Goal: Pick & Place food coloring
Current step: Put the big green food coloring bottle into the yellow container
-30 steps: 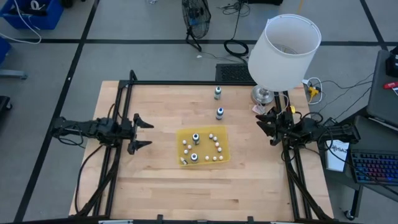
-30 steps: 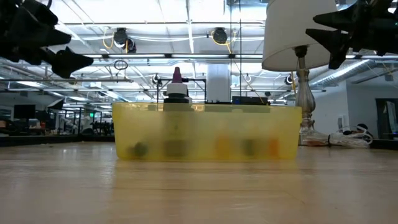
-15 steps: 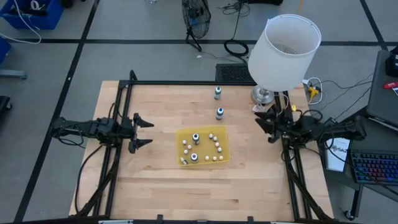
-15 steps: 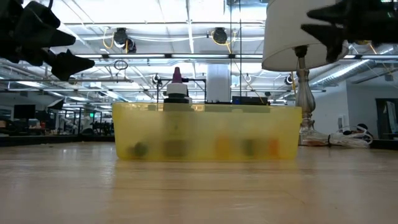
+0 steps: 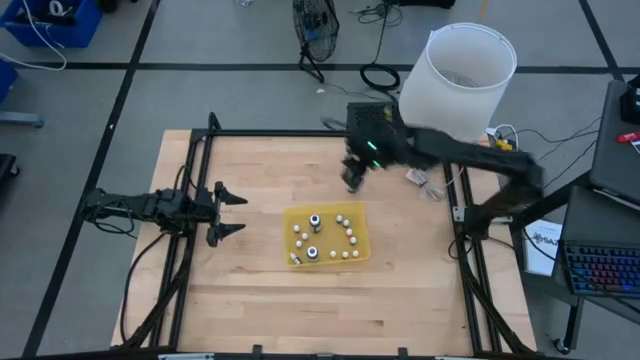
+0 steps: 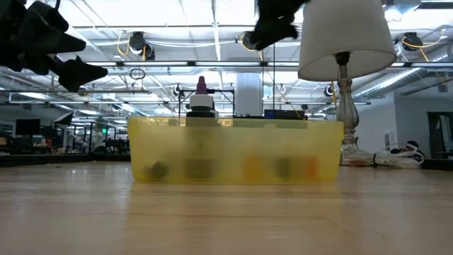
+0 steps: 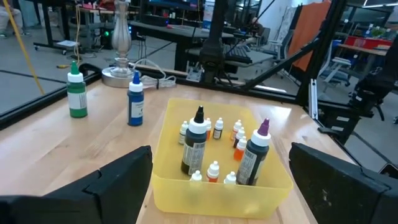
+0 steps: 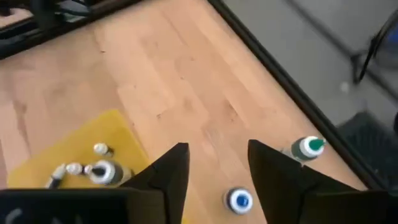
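Two food coloring bottles stand upright on the wood beyond the tray: a blue one (image 8: pixel 239 200) (image 7: pixel 135 99) and a green one (image 8: pixel 309 147) (image 7: pixel 76 93). Two more, black-capped (image 7: pixel 196 146) and purple-capped (image 7: pixel 255 155), stand in the yellow tray (image 5: pixel 352 245). My right gripper (image 5: pixel 352 177) (image 8: pixel 217 180) hangs open over the blue bottle, touching nothing. In the high view its arm hides both loose bottles. My left gripper (image 5: pixel 222 215) (image 7: pixel 224 186) waits open left of the tray, facing it.
Small white-capped items (image 7: pixel 214 168) lie in the tray around the two bottles. A lamp with a white shade (image 5: pixel 457 85) stands at the table's far right corner. Black frame rails (image 5: pixel 200 180) run along the table's sides. Bare wood lies near and left of the tray.
My right arm has swung fast from the table's right edge beside the lamp toward the far middle, and now reaches over the two loose bottles with its gripper pointing down at them. The bottles and the tray have not moved.
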